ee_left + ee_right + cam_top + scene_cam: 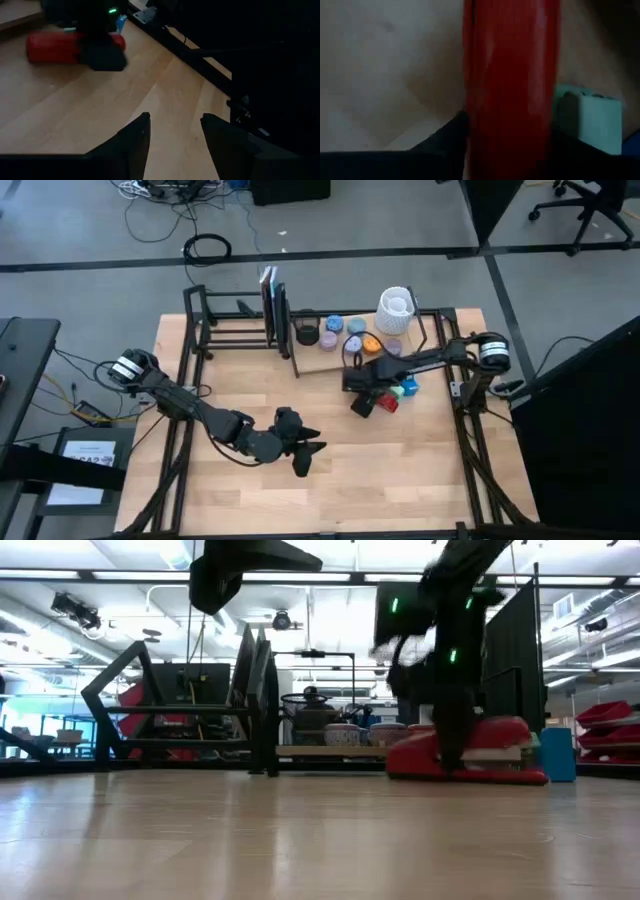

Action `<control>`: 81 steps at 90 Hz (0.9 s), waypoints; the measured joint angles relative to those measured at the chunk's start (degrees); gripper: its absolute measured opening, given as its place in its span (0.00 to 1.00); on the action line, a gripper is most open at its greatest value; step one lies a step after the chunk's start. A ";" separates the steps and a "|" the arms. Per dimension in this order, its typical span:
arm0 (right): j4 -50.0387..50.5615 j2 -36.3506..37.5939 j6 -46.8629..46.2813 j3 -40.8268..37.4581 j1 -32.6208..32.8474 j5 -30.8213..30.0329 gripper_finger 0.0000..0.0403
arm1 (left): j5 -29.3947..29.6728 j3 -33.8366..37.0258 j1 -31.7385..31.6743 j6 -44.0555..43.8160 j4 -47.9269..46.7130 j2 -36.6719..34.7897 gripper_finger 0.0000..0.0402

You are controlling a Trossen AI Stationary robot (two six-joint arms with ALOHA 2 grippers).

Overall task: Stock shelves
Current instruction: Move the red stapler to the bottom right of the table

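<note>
Your right gripper (362, 404) is down at the table on a red stapler, its dark fingers (445, 135) pressed against both sides of the glossy red body, so it is gripping it. In the low view the red object (470, 752) lies flat on the light wooden tabletop (300, 840) with the arm standing straight up over it. Just beside it sits a small teal block (587, 120), with a blue piece (409, 387) next to that.

Behind these you have the shelves (240, 330): a low black metal-tube rack with a barred section, where a thin upright item (270, 305) stands between the bars, joined to a narrow pale wooden board. On that board rest several small round containers (345, 330) in blue, orange and dark tones and a white ribbed cup (396, 310).

Your left gripper (305, 455) hangs above bare tabletop near the middle front, well apart from the shelves, its two fingers (130, 142) spread with nothing between them.
</note>
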State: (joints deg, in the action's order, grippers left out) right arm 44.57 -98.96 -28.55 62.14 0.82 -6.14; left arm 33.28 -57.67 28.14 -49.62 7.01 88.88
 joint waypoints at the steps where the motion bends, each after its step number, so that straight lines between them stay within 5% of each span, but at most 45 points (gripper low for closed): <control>1: 0.02 0.31 0.09 -0.01 0.57 0.37 0.25 | 0.01 0.00 0.00 -0.02 0.01 0.00 0.41; 40: 1.96 4.46 -10.35 -0.01 34.80 14.89 0.25 | -0.02 0.04 0.11 -0.15 1.36 0.00 0.41; 66: -0.93 4.37 -32.56 -4.92 55.66 14.13 0.25 | -0.04 0.04 0.11 -0.16 1.34 0.00 0.41; 81: -1.82 4.46 -40.19 -7.03 60.43 12.83 0.46 | -0.04 0.04 0.00 -0.16 1.33 0.00 0.41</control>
State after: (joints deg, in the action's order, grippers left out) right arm 42.75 -94.50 -68.74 55.11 61.25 6.69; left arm 33.23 -57.63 28.14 -49.78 8.34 88.88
